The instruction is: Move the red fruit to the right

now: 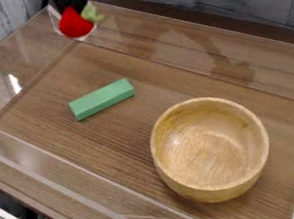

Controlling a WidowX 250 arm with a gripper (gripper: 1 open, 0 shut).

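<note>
Pincer point(70, 10) around red fruit point(75, 24), aloft

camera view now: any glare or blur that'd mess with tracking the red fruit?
Camera view: the red fruit sits at the top edge, slightly soft, with the gripper shut on it and mostly cropped out of frame. Pale glare streaks the clear enclosure walls and the wooden table. The green block and wooden bowl look sharp, with only faint shadows.
</note>
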